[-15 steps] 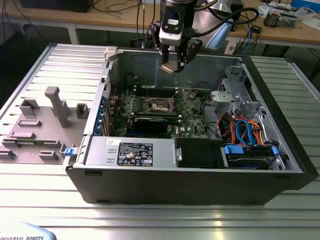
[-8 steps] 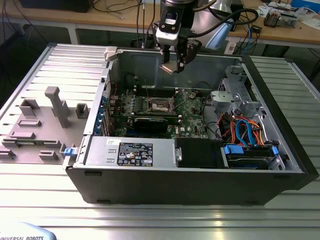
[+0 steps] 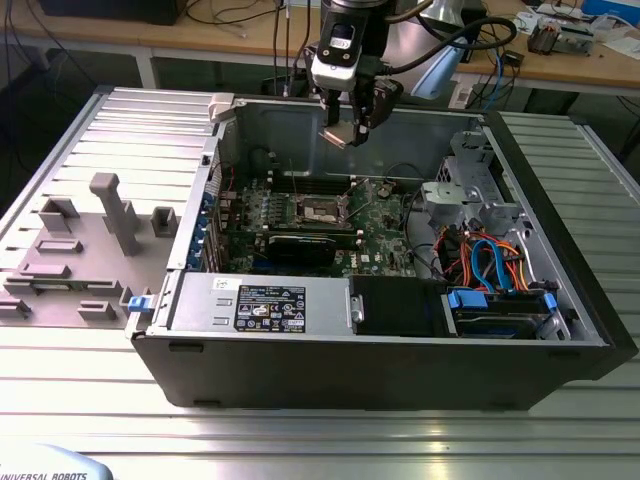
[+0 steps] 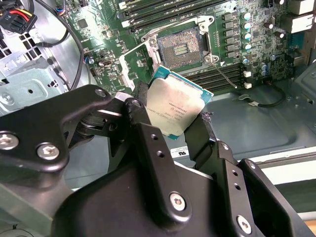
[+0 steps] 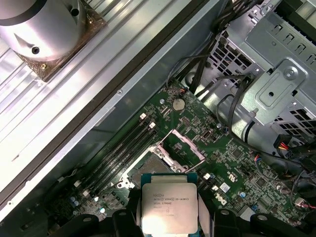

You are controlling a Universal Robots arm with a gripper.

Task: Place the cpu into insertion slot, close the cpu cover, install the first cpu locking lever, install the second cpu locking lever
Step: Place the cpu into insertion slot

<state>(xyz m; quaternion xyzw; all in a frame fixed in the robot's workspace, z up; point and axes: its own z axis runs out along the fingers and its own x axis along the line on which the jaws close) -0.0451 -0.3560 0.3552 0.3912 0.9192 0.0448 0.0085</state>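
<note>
My gripper [image 3: 345,132] hangs over the open computer case, shut on the cpu [image 3: 338,135]. In both wrist views the chip's silvery top shows, clamped by its edges between the two black fingers [image 4: 148,123]: the cpu [image 4: 175,108] and the cpu [image 5: 168,202]. The insertion slot [image 3: 322,210] lies below on the green board, apart from the chip, with its dark socket bare [image 4: 180,47]. The cpu cover [image 5: 183,147] stands tilted open beside the slot [image 5: 148,168]. A thin wire locking lever [image 4: 222,74] sticks out loose next to the socket.
A black card [image 3: 300,245] lies just in front of the socket. The power supply [image 3: 260,300] runs along the front; a drive cage [image 3: 470,190] and coloured cables [image 3: 490,260] are at the exterior view's right. A grey fixture [image 3: 110,210] sits outside the case.
</note>
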